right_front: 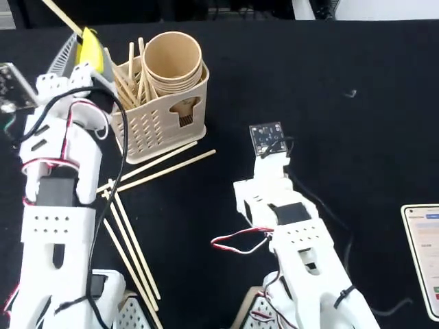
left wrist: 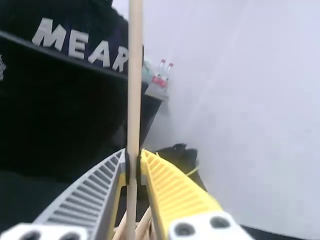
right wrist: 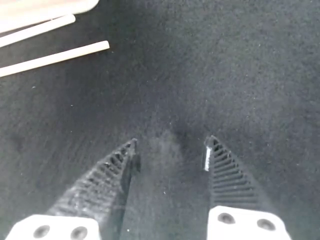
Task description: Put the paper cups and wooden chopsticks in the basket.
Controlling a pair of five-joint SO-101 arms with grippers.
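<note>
I hold the left gripper (left wrist: pixel 133 161) clamped on one chopstick (left wrist: pixel 134 90), steep and just beside the basket (right_front: pixel 161 123) to drop it in by the paper cups (right_front: pixel 173 60); right gripper (right wrist: pixel 170 150) sits part-open, well apart from the basket, loose chopsticks (right_front: pixel 158 168) at the basket's base.

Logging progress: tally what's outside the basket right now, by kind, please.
Chopsticks loose on the table: 5
Chopstick held in the left end effector: 1
Paper cups outside (stack sits in the basket): 0
Total outside: 6
</note>
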